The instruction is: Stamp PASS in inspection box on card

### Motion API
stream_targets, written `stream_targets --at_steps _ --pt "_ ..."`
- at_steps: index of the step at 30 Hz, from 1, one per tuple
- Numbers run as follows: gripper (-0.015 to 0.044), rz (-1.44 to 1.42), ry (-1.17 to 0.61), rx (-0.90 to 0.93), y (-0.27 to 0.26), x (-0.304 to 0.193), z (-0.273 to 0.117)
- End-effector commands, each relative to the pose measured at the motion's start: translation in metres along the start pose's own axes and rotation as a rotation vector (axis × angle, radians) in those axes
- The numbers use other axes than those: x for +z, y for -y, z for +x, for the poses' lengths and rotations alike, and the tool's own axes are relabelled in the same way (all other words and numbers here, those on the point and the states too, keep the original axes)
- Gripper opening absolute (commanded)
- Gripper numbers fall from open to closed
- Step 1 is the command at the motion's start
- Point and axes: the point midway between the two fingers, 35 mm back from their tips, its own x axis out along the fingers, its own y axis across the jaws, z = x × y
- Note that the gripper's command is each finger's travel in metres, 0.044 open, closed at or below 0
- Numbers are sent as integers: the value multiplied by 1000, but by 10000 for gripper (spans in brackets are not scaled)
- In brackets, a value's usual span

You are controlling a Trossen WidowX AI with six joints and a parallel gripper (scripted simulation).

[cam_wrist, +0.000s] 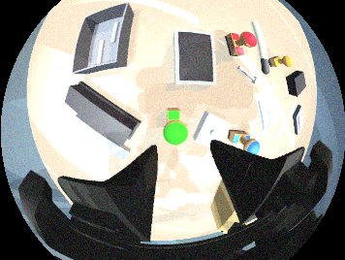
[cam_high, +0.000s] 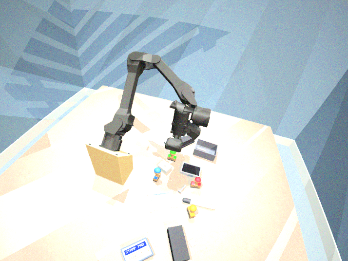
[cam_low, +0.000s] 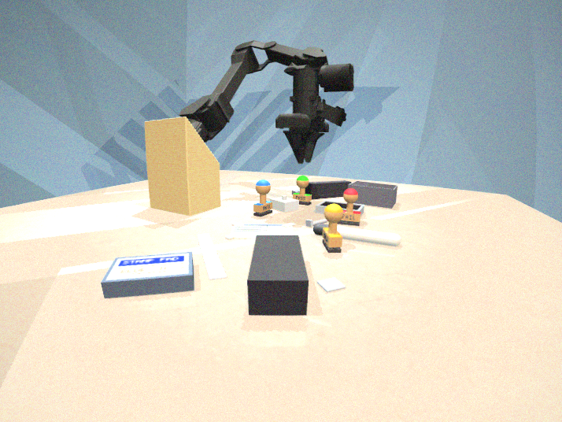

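Observation:
The green-topped PASS stamp (cam_high: pixel 172 154) (cam_low: pixel 302 184) (cam_wrist: pixel 175 133) stands upright on the bench. My gripper (cam_low: pixel 304 161) (cam_wrist: pixel 184 146) points down high above it, open and empty; its fingertips are hidden in the top view. In the wrist view the stamp's knob shows just ahead of the gap between the fingers. An open dark pad with a pale rim (cam_high: pixel 182 172) (cam_wrist: pixel 176 63) lies nearby. A closed case labelled STAMP PAD (cam_high: pixel 137 250) (cam_low: pixel 149 268) lies at the front left. A pale sheet with blue lines (cam_wrist: pixel 265 113) lies mid-bench, washed out; no inspection box can be made out.
Blue (cam_low: pixel 262 195), red (cam_low: pixel 350 204) and yellow (cam_low: pixel 333 222) stamps stand around. A white block (cam_wrist: pixel 209 127) sits beside the PASS stamp. A black stapler-like object (cam_wrist: pixel 102 112) and grey bin (cam_low: pixel 373 195) are behind. A black block (cam_low: pixel 277 272), marker (cam_low: pixel 370 235) and tall tan wedge (cam_low: pixel 168 168) also stand or lie there.

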Motion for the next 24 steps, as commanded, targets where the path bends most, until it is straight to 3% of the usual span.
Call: stream_targets --at_steps 1,24 --pt "229 0 -5 7 -1 -3 2" --pt "229 -1 -5 2 -1 -1 39"
